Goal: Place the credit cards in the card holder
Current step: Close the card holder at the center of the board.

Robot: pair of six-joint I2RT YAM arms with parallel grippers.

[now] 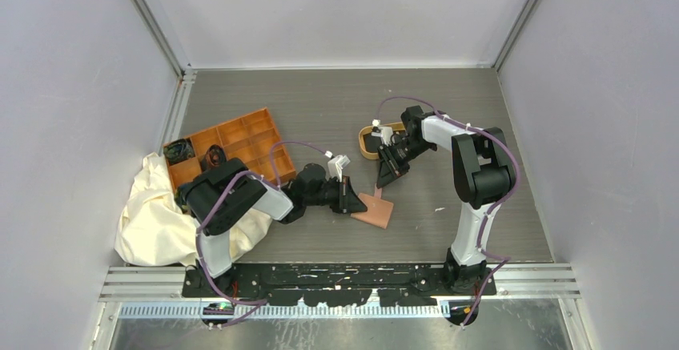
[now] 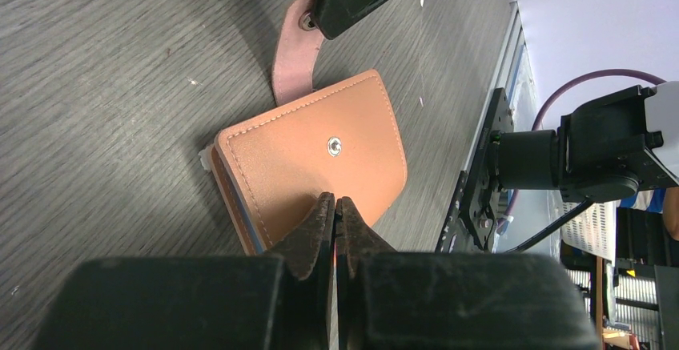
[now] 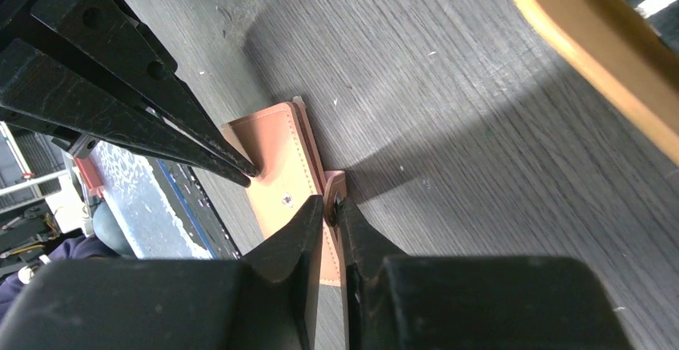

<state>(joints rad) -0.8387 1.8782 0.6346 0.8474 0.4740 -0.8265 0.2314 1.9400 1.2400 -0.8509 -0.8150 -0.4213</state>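
Observation:
The card holder (image 1: pixel 374 210) is a pinkish-brown wallet lying closed on the table between the arms. In the left wrist view the wallet (image 2: pixel 312 154) shows its snap stud, and its tab (image 2: pixel 290 58) is lifted. My right gripper (image 1: pixel 387 180) is slightly open around that snap tab (image 3: pixel 333 203). My left gripper (image 1: pixel 352 198) is shut, with its tips (image 2: pixel 335 203) resting on the wallet's cover. The left fingers (image 3: pixel 160 118) also show in the right wrist view, touching the wallet (image 3: pixel 276 162). No credit card shows clearly.
An oval tan-rimmed tray (image 1: pixel 368 146) sits just behind the right gripper; its rim (image 3: pixel 592 54) is close by, with dark contents I cannot make out. An orange compartment tray (image 1: pixel 228 146) and a cream cloth (image 1: pixel 156 210) lie at the left.

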